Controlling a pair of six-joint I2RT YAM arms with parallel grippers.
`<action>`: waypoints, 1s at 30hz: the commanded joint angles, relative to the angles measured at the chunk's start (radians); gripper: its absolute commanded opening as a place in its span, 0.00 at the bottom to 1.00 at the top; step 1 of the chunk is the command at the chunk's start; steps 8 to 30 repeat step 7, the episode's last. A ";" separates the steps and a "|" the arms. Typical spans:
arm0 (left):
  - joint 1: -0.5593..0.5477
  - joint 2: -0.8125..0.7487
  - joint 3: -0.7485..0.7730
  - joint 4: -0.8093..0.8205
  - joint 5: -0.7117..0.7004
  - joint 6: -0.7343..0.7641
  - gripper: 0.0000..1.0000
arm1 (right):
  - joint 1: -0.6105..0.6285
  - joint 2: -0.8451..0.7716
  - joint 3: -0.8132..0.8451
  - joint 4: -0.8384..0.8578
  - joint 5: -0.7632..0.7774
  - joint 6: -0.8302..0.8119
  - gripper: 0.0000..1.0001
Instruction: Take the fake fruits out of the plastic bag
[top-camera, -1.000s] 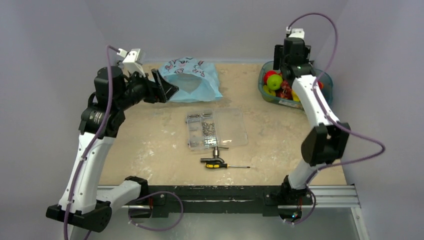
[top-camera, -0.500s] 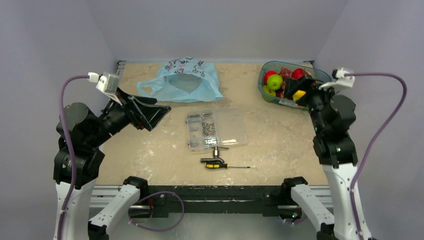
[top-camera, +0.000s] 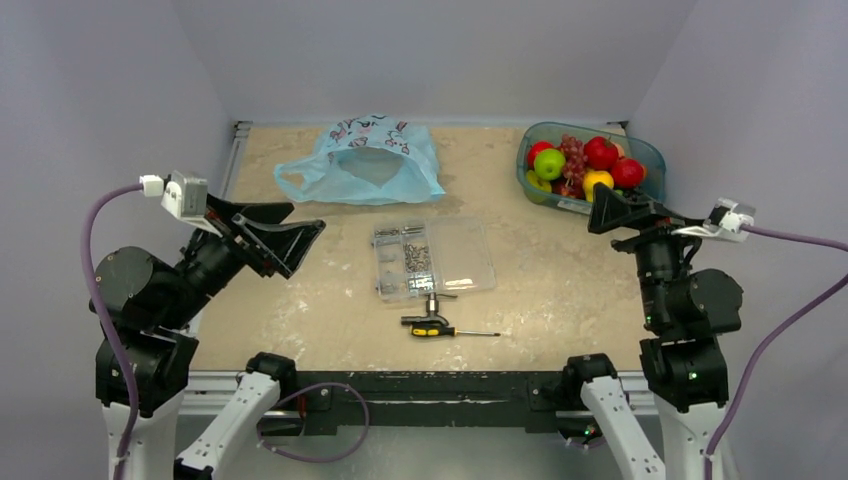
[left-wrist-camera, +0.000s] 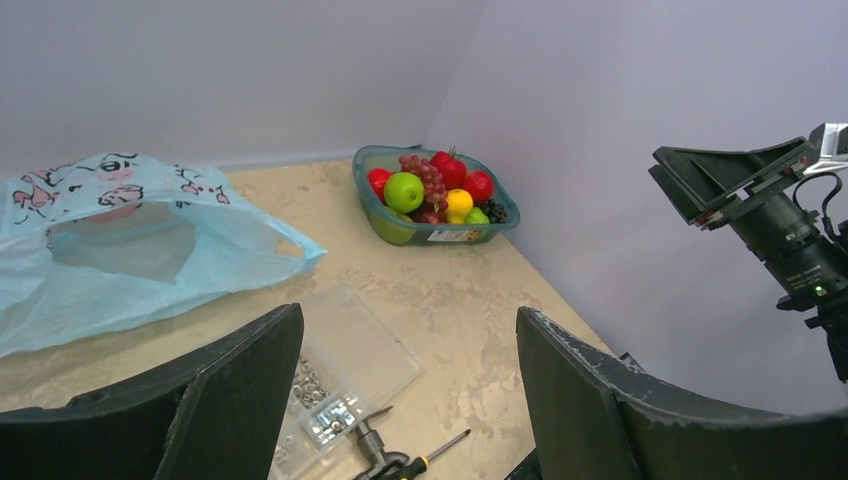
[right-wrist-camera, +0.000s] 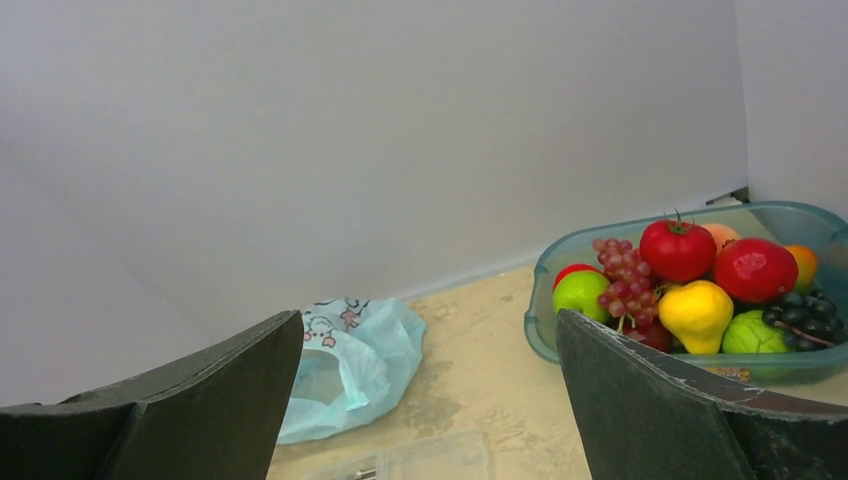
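Observation:
The light blue plastic bag (top-camera: 365, 165) lies flat and crumpled at the back of the table, and no fruit shows in it. It also shows in the left wrist view (left-wrist-camera: 120, 240) and the right wrist view (right-wrist-camera: 345, 365). The fake fruits lie piled in a teal tub (top-camera: 528, 175) at the back right: a green apple (top-camera: 549, 163), red round fruits (top-camera: 601, 153) and a dark red grape bunch (right-wrist-camera: 622, 280). My left gripper (top-camera: 300, 222) is open and empty, raised at the left, well short of the bag. My right gripper (top-camera: 610, 212) is open and empty, raised just in front of the tub.
A clear compartment box of screws (top-camera: 432, 258) lies mid-table. A metal tool (top-camera: 432, 305) and a black-and-yellow screwdriver (top-camera: 445, 330) lie just in front of it. Walls close in the back and both sides.
Both arms have drawn back toward the near edge and risen: the left away from the bag, the right away from the tub. The bag, tub and fruits have not moved.

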 joint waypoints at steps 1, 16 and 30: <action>-0.003 0.015 -0.024 0.051 -0.038 -0.003 0.78 | 0.009 0.023 -0.004 0.011 0.045 0.007 0.99; -0.003 0.032 -0.026 0.043 -0.032 0.007 0.77 | 0.008 0.028 0.030 -0.054 0.163 0.017 0.99; -0.003 0.032 -0.026 0.043 -0.032 0.007 0.77 | 0.008 0.028 0.030 -0.054 0.163 0.017 0.99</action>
